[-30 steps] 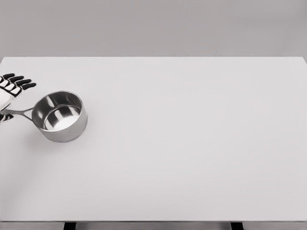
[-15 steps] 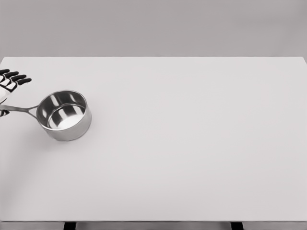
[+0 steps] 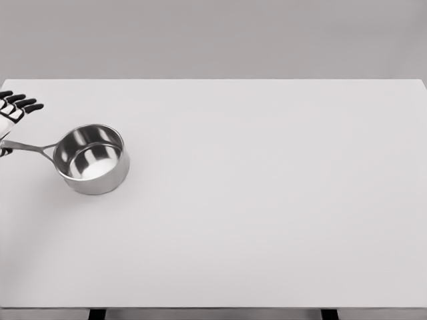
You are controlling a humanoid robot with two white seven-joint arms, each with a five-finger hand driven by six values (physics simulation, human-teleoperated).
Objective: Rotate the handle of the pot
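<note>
Pot [image 3: 92, 160] upright near surface [image 3: 267, 200] left edge, handle [image 3: 27, 147] pointing left. Left hand [image 3: 12, 113] at handle tip, fingers [image 3: 27, 105] extended; grip on handle unclear. Rotation seemingly underway, end pose unknown.

The pot [image 3: 92, 159] was shiny silver steel with darker grey reflections inside and a matching grey handle [image 3: 28, 147], the left hand [image 3: 11, 115] was white with black fingertips, and the table [image 3: 267, 200] was plain pale grey-white.
</note>
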